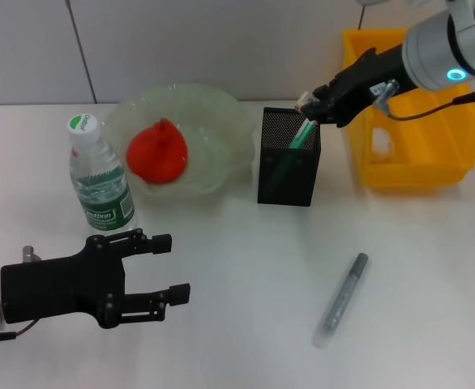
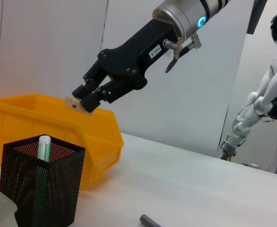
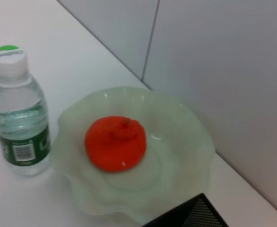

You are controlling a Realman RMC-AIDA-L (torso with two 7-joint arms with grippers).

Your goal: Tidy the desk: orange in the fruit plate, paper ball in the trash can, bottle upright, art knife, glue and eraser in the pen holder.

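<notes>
Mostly white desk (image 1: 246, 267) (grey wall (image 1: 221, 40) behind)

The bottle (image 1: 101, 174) is standing at the left, my left gripper (image 1: 173, 268) hovering nearer. The orange (image 1: 157, 151) is sitting in the fruit plate (image 1: 221, 121). Right of it stands the pen holder (image 1: 289, 158), then the trash can (image 1: 456, 138). A pen (image 1: 341, 299) is lying near-right.

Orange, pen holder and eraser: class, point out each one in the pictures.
orange (image 1: 157, 152), head view, middle of the fruit.
pen holder (image 1: 288, 174), head view, front mesh wall.
eraser (image 2: 77, 102), left wrist view, beige end beyond the right gripper's fingers.
</notes>
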